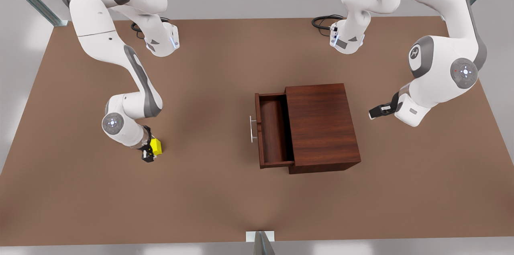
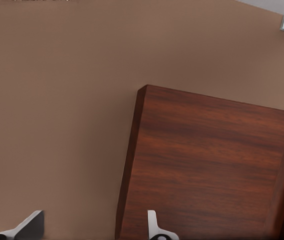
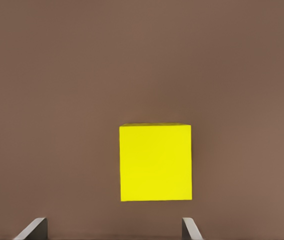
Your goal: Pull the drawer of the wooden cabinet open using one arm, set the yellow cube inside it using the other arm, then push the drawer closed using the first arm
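From my remote station I see a wooden cabinet of dark reddish-brown grain with a soft satin sheen, its drawer of the same wood, fronted by a thin, bright metal bar handle. The yellow cube looks smooth, plain and matt. The bench is a flat, matt brown. The arms' shells read as glossy white plastic.

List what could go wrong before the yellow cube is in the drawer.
1. The yellow cube sits off-centre between the right gripper's open jaws, so closing may nudge it aside.
2. The drawer shows a narrow opening beside the wooden cabinet; the cube might clip its edge.
The left gripper waits behind the cabinet.
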Robot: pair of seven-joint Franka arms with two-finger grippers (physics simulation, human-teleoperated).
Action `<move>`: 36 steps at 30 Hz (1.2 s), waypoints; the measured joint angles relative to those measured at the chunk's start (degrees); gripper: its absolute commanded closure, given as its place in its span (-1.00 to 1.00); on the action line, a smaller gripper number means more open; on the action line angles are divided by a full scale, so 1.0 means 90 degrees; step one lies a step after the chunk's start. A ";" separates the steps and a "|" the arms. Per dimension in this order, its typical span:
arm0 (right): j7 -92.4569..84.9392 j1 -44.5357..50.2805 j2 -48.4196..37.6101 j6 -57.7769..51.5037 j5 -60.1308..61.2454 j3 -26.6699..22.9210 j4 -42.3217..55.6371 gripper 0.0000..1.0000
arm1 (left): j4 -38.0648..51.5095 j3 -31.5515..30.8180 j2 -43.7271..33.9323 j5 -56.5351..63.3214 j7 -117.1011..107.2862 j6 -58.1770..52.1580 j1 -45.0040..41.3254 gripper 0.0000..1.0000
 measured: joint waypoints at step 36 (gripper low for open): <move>-0.0484 -0.0350 0.0552 0.0866 -0.0873 0.0062 -0.0495 -1.00 | -0.0002 -0.0011 0.0048 0.0214 0.2076 -0.0005 -0.0115 -1.00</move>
